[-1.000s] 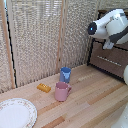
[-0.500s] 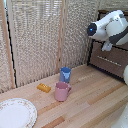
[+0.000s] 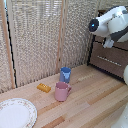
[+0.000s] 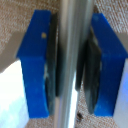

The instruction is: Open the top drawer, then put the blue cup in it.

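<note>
Drawer-opening step: gripper [image 4: 70,65] closed with blue pads [image 4: 37,65] on the top drawer's bar handle [image 4: 72,30], drawer apparently unopened, so next likely a straight pull outward; blue cup [image 3: 65,75] waiting on the table [image 3: 95,105], just behind the pink mug [image 3: 62,91].

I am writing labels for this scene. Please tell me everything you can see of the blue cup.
The blue cup is small, plain and slightly tapered, with no handle in sight. It looks like plastic. It stands upright on the wooden table, near the woven screen, just behind the pink mug; whether they touch is unclear. No jaws are near it.
</note>
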